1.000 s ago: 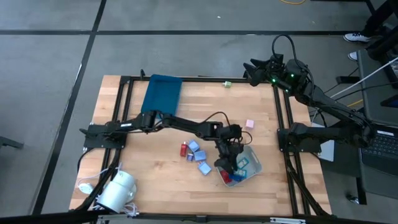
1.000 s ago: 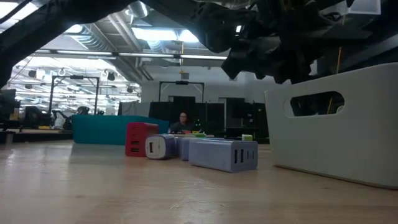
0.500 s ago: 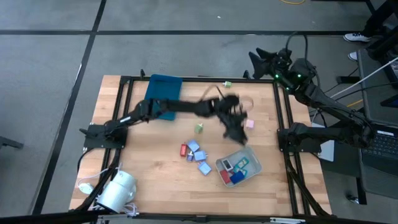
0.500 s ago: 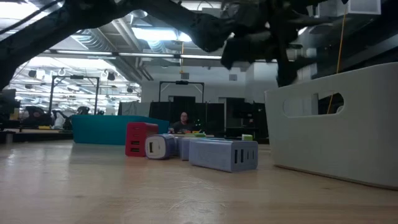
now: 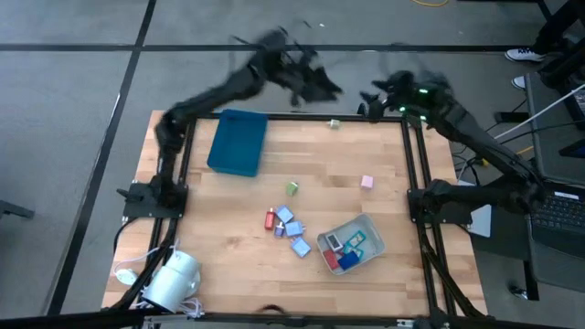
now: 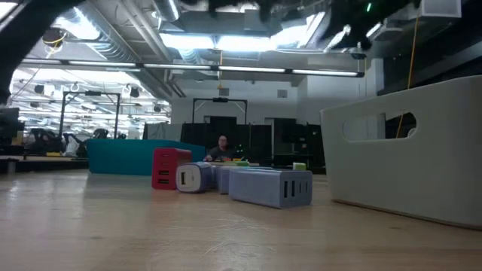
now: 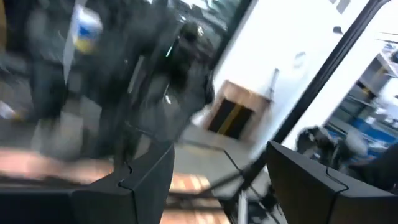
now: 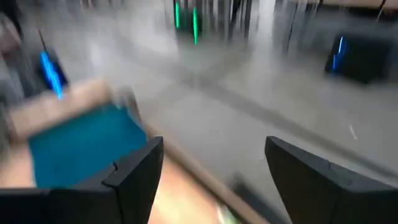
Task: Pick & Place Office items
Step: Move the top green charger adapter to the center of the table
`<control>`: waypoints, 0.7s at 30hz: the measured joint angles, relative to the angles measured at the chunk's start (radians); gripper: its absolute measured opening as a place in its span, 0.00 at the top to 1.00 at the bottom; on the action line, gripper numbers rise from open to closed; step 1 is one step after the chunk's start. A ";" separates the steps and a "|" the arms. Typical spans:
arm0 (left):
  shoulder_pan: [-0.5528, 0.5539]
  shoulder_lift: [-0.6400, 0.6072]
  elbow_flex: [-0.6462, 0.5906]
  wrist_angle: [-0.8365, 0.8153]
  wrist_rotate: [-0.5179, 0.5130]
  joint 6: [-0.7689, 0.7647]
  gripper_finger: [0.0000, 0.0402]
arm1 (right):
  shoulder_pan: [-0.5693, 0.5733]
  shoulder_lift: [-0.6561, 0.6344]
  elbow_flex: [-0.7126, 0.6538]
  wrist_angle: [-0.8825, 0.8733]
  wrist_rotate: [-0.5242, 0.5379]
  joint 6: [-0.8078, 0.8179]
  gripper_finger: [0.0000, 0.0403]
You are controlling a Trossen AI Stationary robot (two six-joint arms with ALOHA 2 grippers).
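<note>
The office items lie loose on the wooden table: a green block [image 5: 292, 187], a pink one [image 5: 366, 182], a red one [image 5: 270, 219] and a light blue cluster [image 5: 291, 228]. Several more lie inside the pale grey tray [image 5: 369, 226]. The teal tray [image 5: 238, 142] stands at the far left. My left gripper [image 5: 322, 89] is raised beyond the table's far edge, blurred; in its wrist view it [image 7: 217, 186] is open with nothing between the fingers. My right gripper [image 5: 366, 102] hovers at the far right corner, open [image 8: 214, 180] and holding nothing.
A black metal frame [image 5: 416, 164] borders the table. A white device with a cable [image 5: 172, 279] sits at the near left corner. A small green piece [image 5: 335, 122] lies at the far edge. In the low view the red block [image 6: 169, 167] and light blue block [image 6: 271, 186] stand beside the grey tray [image 6: 407, 150].
My left gripper has risen from over the grey tray and swung fast across the table toward the far edge, ending high beyond it and tipped from pointing down to about level. My right gripper has stayed at the far right corner and rolled a little.
</note>
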 joint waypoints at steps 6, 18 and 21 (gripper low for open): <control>0.080 -0.236 0.000 -0.154 -0.143 0.134 0.39 | -0.044 0.205 0.019 -0.102 -0.077 -0.176 0.29; 0.091 -0.560 0.001 -0.929 -1.104 0.642 0.39 | -0.049 0.534 0.288 -0.273 -0.012 -0.349 0.29; 0.109 -0.570 -0.001 -1.027 -1.175 0.649 0.39 | -0.050 0.623 0.415 -0.325 0.017 -0.370 0.29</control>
